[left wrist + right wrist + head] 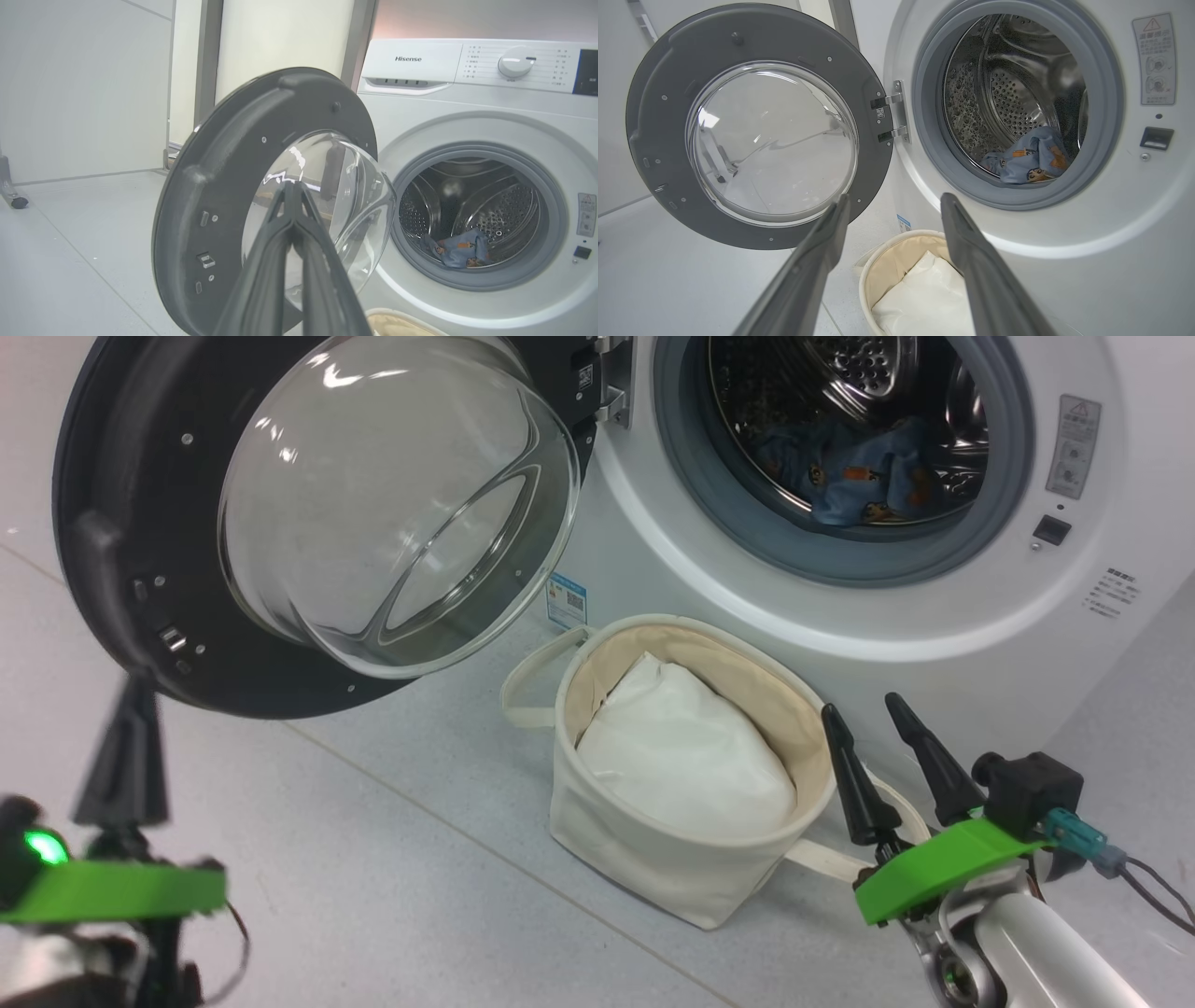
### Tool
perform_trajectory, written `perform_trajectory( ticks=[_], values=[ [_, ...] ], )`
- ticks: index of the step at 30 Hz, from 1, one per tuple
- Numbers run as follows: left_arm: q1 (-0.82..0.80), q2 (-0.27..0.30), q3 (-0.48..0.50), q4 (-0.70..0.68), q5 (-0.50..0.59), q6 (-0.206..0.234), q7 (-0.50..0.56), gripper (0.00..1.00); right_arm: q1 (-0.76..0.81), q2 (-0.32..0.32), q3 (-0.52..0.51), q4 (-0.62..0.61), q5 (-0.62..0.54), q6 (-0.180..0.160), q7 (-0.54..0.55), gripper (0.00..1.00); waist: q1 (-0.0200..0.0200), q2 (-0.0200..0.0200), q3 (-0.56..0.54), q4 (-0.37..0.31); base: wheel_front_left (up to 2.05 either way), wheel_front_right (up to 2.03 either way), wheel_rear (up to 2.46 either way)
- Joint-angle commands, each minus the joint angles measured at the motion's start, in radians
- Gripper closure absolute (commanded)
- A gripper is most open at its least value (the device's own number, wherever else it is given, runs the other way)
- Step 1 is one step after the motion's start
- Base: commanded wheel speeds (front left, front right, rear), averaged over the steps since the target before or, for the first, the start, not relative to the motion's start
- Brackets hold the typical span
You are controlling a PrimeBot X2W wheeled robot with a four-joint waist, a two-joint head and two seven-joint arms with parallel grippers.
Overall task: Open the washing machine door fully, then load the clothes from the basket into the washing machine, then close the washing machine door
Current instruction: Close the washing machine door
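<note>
Washing machine door [103, 476] open wide; left end effector [292, 186] together near its lower rim; right end effector [863, 704] apart beside basket [635, 840].

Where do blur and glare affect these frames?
Head view: the left end effector is smeared by blur, and white highlights streak the washing machine door glass. Left wrist view: hazy, washed-out overall. Right wrist view: crisp on the clothes, though the right end effector looks soft.
</note>
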State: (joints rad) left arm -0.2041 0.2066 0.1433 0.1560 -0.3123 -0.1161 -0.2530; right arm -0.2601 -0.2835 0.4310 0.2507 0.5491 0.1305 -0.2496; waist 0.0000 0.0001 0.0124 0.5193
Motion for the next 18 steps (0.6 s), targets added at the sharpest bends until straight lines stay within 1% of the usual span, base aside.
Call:
perform_trajectory(
  ticks=[1, 2, 3, 4, 6, 9, 10, 12, 14, 16, 18],
  values=[
    [-0.076, 0.046, 0.058, -0.03, -0.055, -0.007, 0.002, 1.0, -0.008, -0.007, -0.001, -0.026, 0.003, 0.0, -0.012, 0.0, 0.0, -0.0001, -0.002, -0.002, 0.0, 0.0, 0.0],
    [-0.091, 0.062, 0.065, -0.026, -0.072, -0.008, 0.011, 1.0, -0.006, -0.007, -0.003, -0.026, 0.003, 0.0, -0.012, 0.0, 0.0, -0.0001, -0.003, -0.004, 0.0, 0.0, 0.0],
    [-0.091, 0.062, 0.065, -0.026, -0.072, -0.008, 0.011, 1.0, -0.006, -0.007, -0.003, -0.026, 0.003, 0.0, -0.012, 0.0, 0.0, -0.0001, -0.003, -0.004, 0.0, 0.0, 0.0],
    [-0.108, 0.068, 0.078, -0.018, -0.108, -0.009, 0.023, 1.0, -0.004, -0.008, -0.005, -0.026, 0.002, 0.0, -0.012, 0.0, 0.0, -0.0001, -0.005, -0.005, 0.0, 0.0, 0.0],
    [-0.132, 0.117, 0.083, -0.006, -0.11, -0.01, 0.036, 1.0, 0.002, -0.01, -0.007, -0.026, 0.0, 0.0, -0.012, 0.0, 0.0, -0.0001, -0.008, -0.008, 0.0, 0.0, 0.0],
    [-0.177, 0.149, 0.111, 0.03, -0.161, -0.012, 0.049, 1.0, 0.012, -0.016, -0.012, -0.025, -0.002, 0.0, -0.012, 0.0, 0.0, -0.0001, -0.009, -0.013, 0.0, 0.0, 0.0],
    [-0.198, 0.15, 0.129, 0.049, -0.197, -0.012, 0.057, 1.0, 0.015, -0.018, -0.013, -0.025, -0.003, 0.0, -0.012, 0.0, 0.0, -0.0001, -0.01, -0.014, 0.0, 0.0, 0.0],
    [-0.234, 0.171, 0.154, 0.091, -0.236, -0.012, 0.069, 1.0, 0.019, -0.025, -0.013, -0.026, -0.005, 0.0, -0.012, 0.0, 0.0, -0.0001, -0.008, -0.018, 0.0, 0.0, 0.0],
    [-0.286, 0.16, 0.204, 0.148, -0.333, -0.013, 0.095, 1.0, 0.021, -0.033, -0.014, -0.028, -0.006, 0.0, -0.012, 0.0, 0.0, -0.0001, -0.008, -0.022, 0.0, 0.0, 0.0],
    [-0.334, 0.165, 0.248, 0.213, -0.406, -0.012, 0.125, 1.0, 0.023, -0.041, -0.015, -0.031, -0.007, 0.0, -0.012, 0.0, 0.0, -0.0001, -0.008, -0.026, 0.0, 0.0, 0.0],
    [-0.364, 0.194, 0.251, 0.273, -0.414, -0.012, 0.144, 1.0, 0.026, -0.05, -0.013, -0.033, -0.008, 0.0, -0.012, 0.0, 0.0, -0.0001, -0.007, -0.032, 0.0, 0.0, 0.0]
  ],
)
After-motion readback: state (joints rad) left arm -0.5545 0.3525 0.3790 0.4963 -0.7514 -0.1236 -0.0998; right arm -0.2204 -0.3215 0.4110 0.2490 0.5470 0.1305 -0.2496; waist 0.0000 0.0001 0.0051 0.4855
